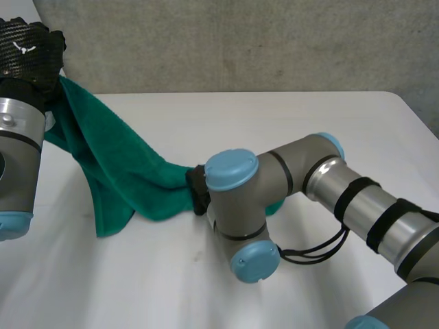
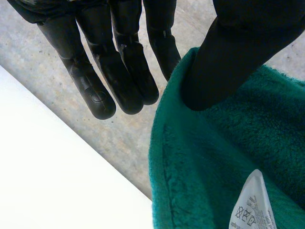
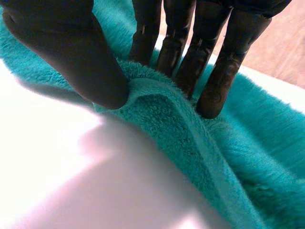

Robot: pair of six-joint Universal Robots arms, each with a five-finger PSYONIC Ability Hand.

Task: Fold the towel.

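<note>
My right arm [image 1: 302, 171] hides nearly all of my right hand [image 3: 71, 52] from above, and the towel [image 1: 123, 164] runs out of sight behind its joint. A white care tag [image 2: 251, 202] on the towel is partly cut off; it carries laundry symbols, but I cannot read the small print. My left hand [image 1: 27, 44] is raised at the far left, gripping the towel's edge with the thumb pressed into the cloth, most fingers straight and clear of it. The green towel drapes from there down to the white counter [image 1: 309, 116], where my right hand pinches a raised ridge of it between thumb and fingertips
</note>
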